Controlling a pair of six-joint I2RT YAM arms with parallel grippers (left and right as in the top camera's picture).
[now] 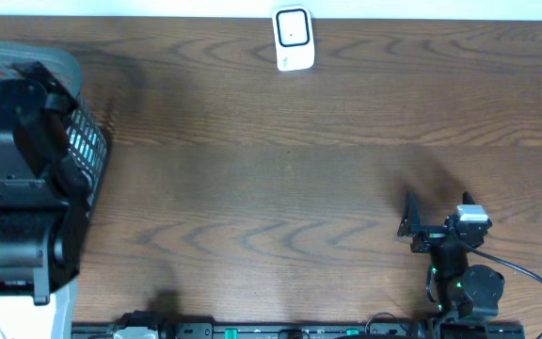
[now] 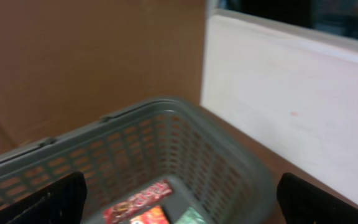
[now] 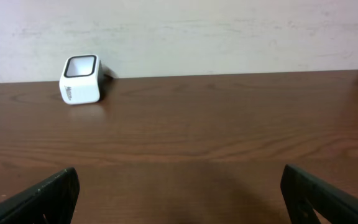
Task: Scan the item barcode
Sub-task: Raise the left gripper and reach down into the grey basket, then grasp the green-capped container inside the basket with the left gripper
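The white barcode scanner (image 1: 293, 38) stands at the table's far edge, its dark window facing up; the right wrist view has the scanner (image 3: 81, 79) far ahead on the left. A grey mesh basket (image 2: 166, 124) at the table's left end holds items: a red packet (image 2: 140, 200), an orange one (image 2: 152, 216) and a green one (image 2: 191, 218). My left gripper (image 2: 182, 205) hovers open above the basket with nothing between its fingers (image 2: 48, 202). My right gripper (image 3: 182, 199) is open and empty over bare wood at the near right.
The left arm (image 1: 17, 188) covers most of the basket (image 1: 87, 141) in the overhead view. The right arm (image 1: 459, 273) sits near the front edge. A pale wall (image 3: 229, 31) runs behind the table.
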